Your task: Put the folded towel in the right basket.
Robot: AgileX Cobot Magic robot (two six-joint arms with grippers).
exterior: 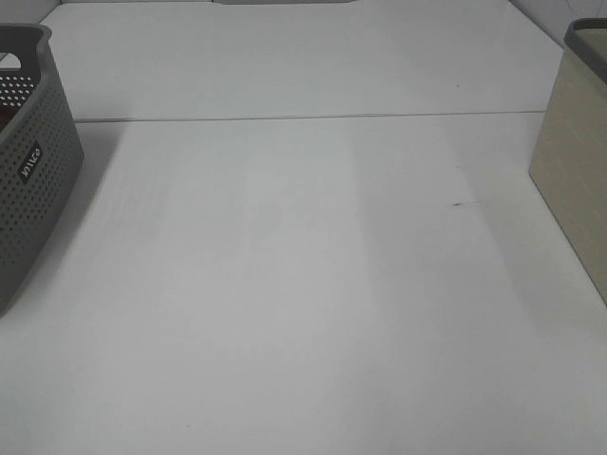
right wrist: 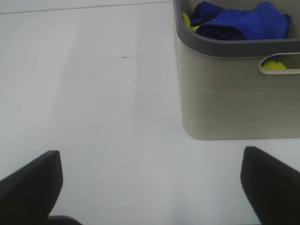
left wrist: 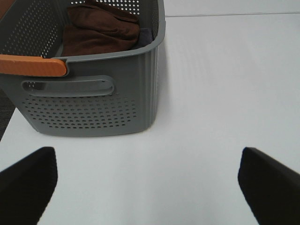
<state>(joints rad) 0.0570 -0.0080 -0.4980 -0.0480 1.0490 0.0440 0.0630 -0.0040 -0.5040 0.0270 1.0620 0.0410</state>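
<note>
A grey perforated basket [exterior: 33,171] stands at the table's left edge. In the left wrist view [left wrist: 93,103] it holds crumpled brown towels [left wrist: 101,30]. A beige basket [exterior: 574,161] stands at the right edge. In the right wrist view [right wrist: 225,93] it holds a blue towel [right wrist: 239,21] over something yellow [right wrist: 186,19]. My left gripper [left wrist: 147,187] is open and empty, well above the table in front of the grey basket. My right gripper [right wrist: 150,187] is open and empty, in front of the beige basket. Neither gripper shows in the exterior view.
The grey basket has an orange handle [left wrist: 33,65] on its rim. A seam [exterior: 303,118] crosses the white table at the back. A small dark mark [exterior: 462,203] lies on the table near the beige basket.
</note>
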